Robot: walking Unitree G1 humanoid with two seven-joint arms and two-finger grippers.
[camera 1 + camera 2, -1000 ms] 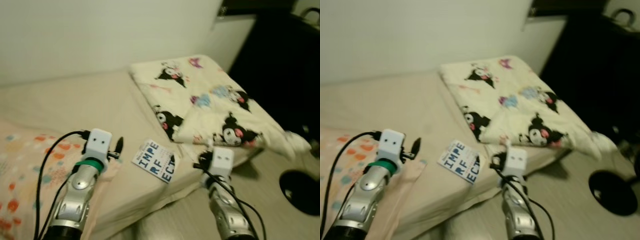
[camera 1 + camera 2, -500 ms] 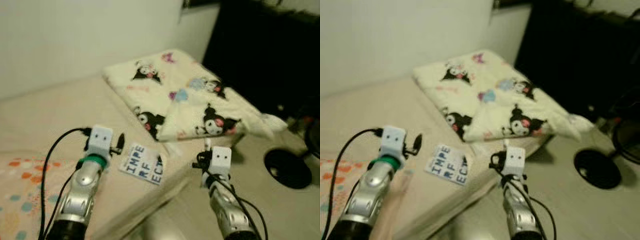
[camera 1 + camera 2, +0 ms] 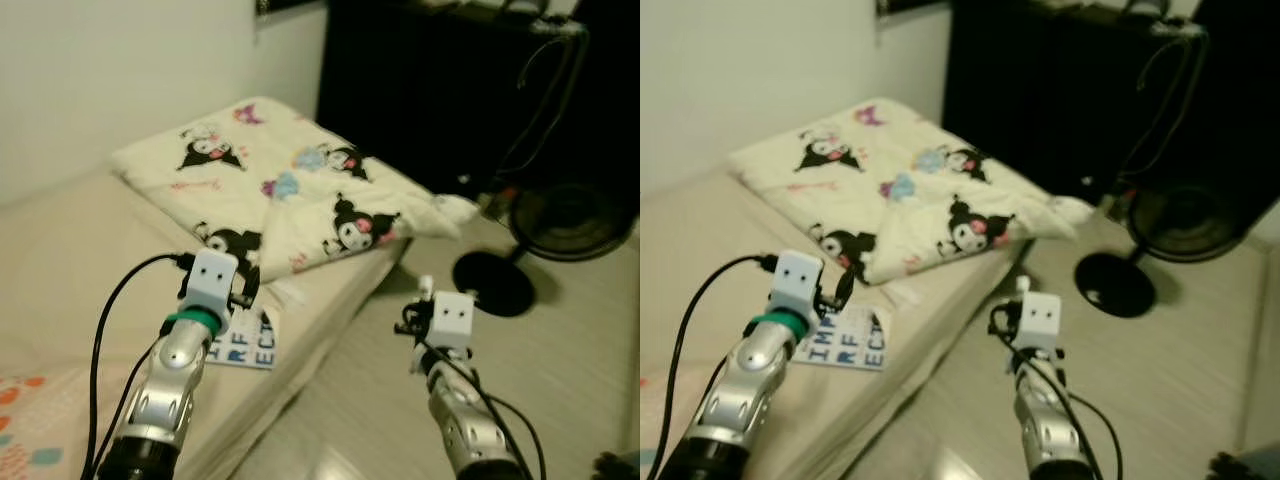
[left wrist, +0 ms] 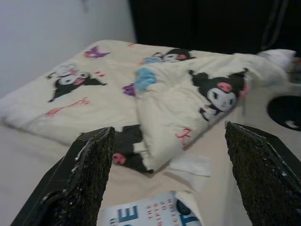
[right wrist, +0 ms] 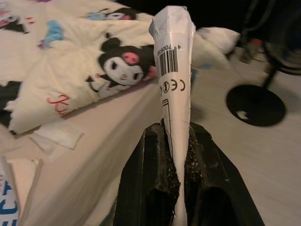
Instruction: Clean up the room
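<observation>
While my head swings right, the eye views slide: the bed (image 3: 60, 250) and the cartoon quilt (image 3: 290, 195) drift left of where they were a moment ago, and a fan (image 3: 560, 215) on its dark round base comes into sight on the floor. That's the camera turning, not the things moving; I judge I'm turning away from the bed to carry something off. My left gripper (image 3: 243, 293) hovers over the bed's edge, just above the book (image 3: 240, 345) with big blue letters, which lies flat where it was. My right gripper (image 3: 424, 290) is out over the floor beside the bed.

Left wrist view now: my fingers (image 4: 84, 174) stand wide apart, nothing between them; beyond lie the folded quilt, a scrap of white paper (image 4: 190, 165) and the book's corner.

Right wrist view: my fingers are clamped on a wrapper (image 5: 174, 70), white, folded to a narrow cone, barcode and CE mark showing, standing upright out of the grip.
</observation>
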